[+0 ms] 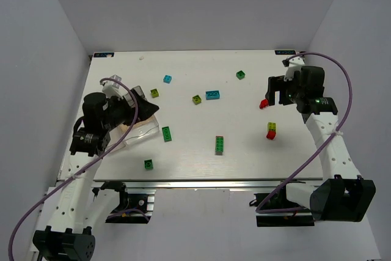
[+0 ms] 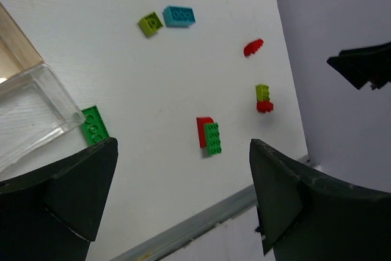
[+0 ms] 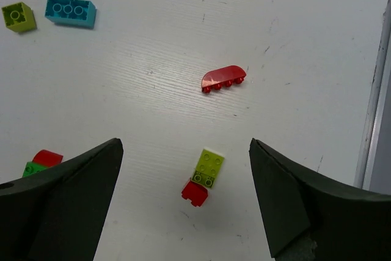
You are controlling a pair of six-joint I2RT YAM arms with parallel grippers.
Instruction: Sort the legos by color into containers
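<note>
Legos lie scattered over the white table: a cyan brick point(image 1: 212, 95), a smaller cyan one point(image 1: 167, 79), lime bricks point(image 1: 197, 99) point(image 1: 154, 93), dark green bricks point(image 1: 241, 74) point(image 1: 166, 133) point(image 1: 148, 164). A curved red brick point(image 3: 223, 77) lies ahead of my open right gripper point(image 3: 186, 143). A lime-on-red stack point(image 3: 203, 175) sits on the table between its fingers, untouched. My left gripper point(image 2: 182, 145) is open and empty above the clear container tray point(image 2: 36, 111) at the table's left. A green-and-red stack point(image 2: 209, 135) lies beyond it.
The table's metal front edge point(image 2: 201, 221) runs under the left arm. The right edge point(image 3: 372, 90) is close to the right gripper. Grey walls enclose the table on three sides. A wooden piece point(image 2: 15, 53) lies next to the tray.
</note>
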